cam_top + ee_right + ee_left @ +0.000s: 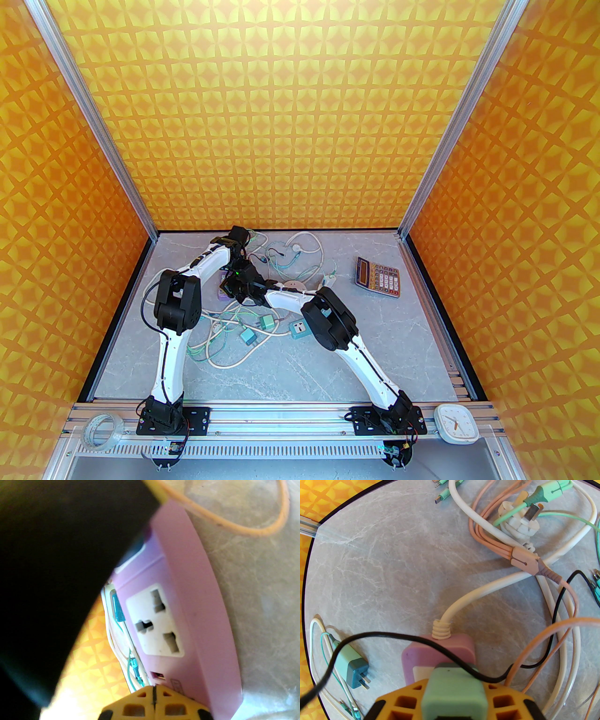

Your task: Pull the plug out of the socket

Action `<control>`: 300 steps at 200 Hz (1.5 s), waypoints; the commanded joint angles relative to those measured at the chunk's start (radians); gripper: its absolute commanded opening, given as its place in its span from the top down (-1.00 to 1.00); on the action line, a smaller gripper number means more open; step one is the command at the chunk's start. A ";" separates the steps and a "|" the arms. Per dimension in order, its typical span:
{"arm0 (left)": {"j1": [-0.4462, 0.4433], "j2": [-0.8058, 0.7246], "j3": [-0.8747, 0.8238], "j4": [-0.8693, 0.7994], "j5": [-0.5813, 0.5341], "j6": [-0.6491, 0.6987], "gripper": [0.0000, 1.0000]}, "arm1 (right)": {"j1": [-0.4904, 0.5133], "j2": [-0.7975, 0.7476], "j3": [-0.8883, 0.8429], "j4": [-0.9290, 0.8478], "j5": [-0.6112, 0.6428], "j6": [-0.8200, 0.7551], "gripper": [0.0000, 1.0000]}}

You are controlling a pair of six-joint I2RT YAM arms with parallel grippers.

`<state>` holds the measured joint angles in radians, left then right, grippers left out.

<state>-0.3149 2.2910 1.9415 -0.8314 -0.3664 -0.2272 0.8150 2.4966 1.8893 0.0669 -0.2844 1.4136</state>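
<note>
Calculator (pixel 378 276): one
Square clock (pixel 455 423): one
Tape roll (pixel 103 430): one
Purple power strip (pixel 438 648): one
Teal socket adapter (pixel 298 329): one
Green charger plug (pixel 450 681) inside the left gripper (pixel 454 702): one
Loose green chargers (pixel 268 322) (pixel 247 336) on that gripper's near side, top view: two

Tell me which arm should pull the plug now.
Left. The left gripper clasps the green plug seated in the purple socket; the right gripper is shut at the socket's end, apparently bracing it.

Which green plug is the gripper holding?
The pale green plug sitting in the purple socket, held by the left gripper. The other green plug lies loose on the table, prongs bare.
</note>
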 commanded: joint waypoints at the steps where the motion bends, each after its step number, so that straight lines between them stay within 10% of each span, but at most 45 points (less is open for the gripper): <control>1: 0.015 0.007 0.055 -0.061 -0.015 -0.004 0.76 | 0.000 0.091 -0.034 -0.189 0.031 -0.029 1.00; 57: 0.130 -0.032 0.043 -0.074 0.245 -0.140 0.76 | 0.000 0.091 -0.037 -0.195 0.031 -0.033 1.00; 153: 0.027 -0.018 -0.020 -0.033 -0.095 0.046 0.80 | 0.000 0.106 -0.024 -0.208 0.032 -0.029 1.00; 240: 0.164 -0.098 -0.035 -0.033 0.262 -0.152 0.82 | 0.000 0.102 -0.034 -0.201 0.030 -0.029 1.00; 300: 0.138 -0.092 0.020 -0.093 0.152 -0.086 0.83 | -0.001 0.102 -0.036 -0.201 0.032 -0.030 1.00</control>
<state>-0.1631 2.2280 1.9224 -0.8757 -0.1551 -0.3378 0.8181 2.5065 1.8992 0.0570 -0.2844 1.3830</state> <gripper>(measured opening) 0.276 0.042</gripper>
